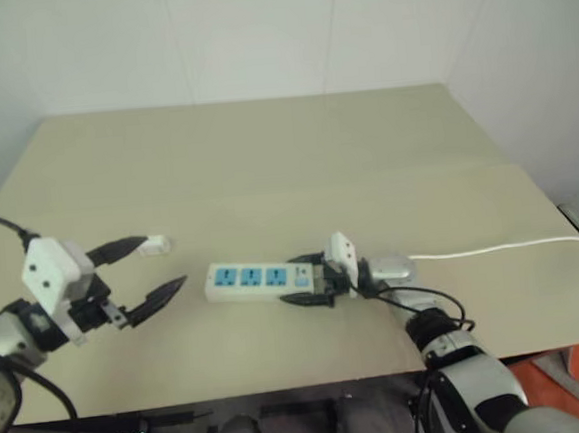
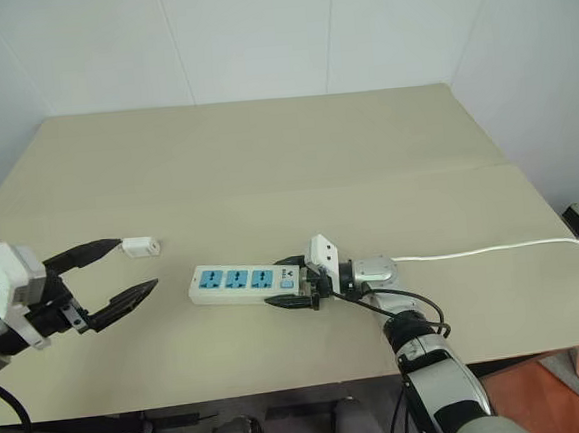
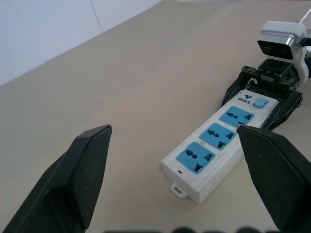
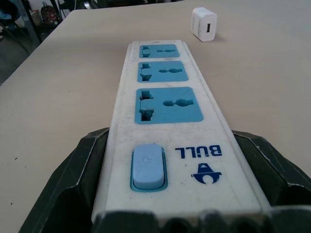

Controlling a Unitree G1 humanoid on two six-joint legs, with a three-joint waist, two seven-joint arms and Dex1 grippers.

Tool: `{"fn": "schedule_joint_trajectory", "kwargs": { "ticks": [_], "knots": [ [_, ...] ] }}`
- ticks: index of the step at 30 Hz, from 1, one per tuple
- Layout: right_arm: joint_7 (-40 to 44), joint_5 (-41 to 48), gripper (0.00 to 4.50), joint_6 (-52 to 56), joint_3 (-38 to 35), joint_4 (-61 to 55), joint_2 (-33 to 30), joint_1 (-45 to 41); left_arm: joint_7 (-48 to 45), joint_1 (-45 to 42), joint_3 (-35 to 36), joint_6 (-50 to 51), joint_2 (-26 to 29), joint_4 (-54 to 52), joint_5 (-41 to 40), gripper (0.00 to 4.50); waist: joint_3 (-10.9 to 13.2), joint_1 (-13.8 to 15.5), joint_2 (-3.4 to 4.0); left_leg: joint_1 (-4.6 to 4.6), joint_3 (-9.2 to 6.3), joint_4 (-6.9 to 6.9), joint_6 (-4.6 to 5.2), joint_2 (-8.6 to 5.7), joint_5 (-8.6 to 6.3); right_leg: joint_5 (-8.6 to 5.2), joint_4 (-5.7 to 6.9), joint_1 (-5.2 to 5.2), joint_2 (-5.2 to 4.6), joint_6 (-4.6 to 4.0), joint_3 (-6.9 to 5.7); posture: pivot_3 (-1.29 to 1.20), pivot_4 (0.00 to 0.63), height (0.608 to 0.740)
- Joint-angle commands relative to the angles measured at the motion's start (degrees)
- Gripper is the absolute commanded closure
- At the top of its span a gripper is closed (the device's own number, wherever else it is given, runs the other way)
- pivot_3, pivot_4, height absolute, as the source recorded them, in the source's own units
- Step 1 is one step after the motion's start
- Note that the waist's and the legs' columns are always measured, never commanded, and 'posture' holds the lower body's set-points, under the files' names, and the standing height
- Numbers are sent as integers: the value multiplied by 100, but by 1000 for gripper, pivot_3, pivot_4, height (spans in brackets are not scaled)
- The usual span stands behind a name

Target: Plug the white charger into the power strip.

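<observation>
The power strip (image 1: 252, 278) lies flat on the tan table, a white bar with three blue sockets (image 4: 167, 104) and a blue switch. My right gripper (image 1: 311, 279) is shut on its switch end, one black finger (image 4: 80, 170) against each long side. The white charger (image 2: 139, 247) rests on the table to the left of the strip, beyond its far end in the right wrist view (image 4: 204, 24). My left gripper (image 2: 138, 265) hangs open with nothing between its fingers, pointing toward the strip (image 3: 214, 145). The charger appears just past the tip of its farther finger.
The strip's thin white cord (image 1: 493, 250) runs right to the table's right edge. The table's front edge (image 1: 283, 386) is close below the strip. Bare tabletop (image 1: 265, 158) stretches behind both things to the white walls.
</observation>
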Motion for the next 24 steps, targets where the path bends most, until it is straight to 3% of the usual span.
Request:
{"fn": "schedule_joint_trajectory", "kwargs": {
  "ticks": [1,6,11,17,24],
  "knots": [
    [28,-115,1066,-180,80,167,86,-88,-104,-282,-160,-231,313,288,268,0,0,1,0,2,0,0,0,0,0,0,1,2,0,0,0,0,150,740],
    [89,-196,1066,-359,99,408,147,-220,-594,-1207,-866,-669,1268,1622,1093,0,1,2,1,18,-1,-9,-1,-3,1,0,3,5,9,0,12,0,150,740],
    [176,-317,1066,-570,162,684,203,-358,-1399,-3187,-2653,-1702,2254,3687,2662,0,3,-5,3,25,-1,-25,-4,-5,3,0,1,-2,21,-2,27,0,150,740],
    [152,-389,1066,-714,171,866,290,-419,-2338,-5995,-4626,-3307,1836,6391,4631,0,4,-1,3,20,0,-28,-4,-5,4,1,6,-10,32,-3,35,0,150,740],
    [47,-442,1066,-694,185,820,330,-353,-2729,-7969,-5789,-4508,766,8918,5938,0,4,-6,1,17,1,-25,-4,-5,4,-5,26,-23,36,6,46,0,150,740]
  ]
}}
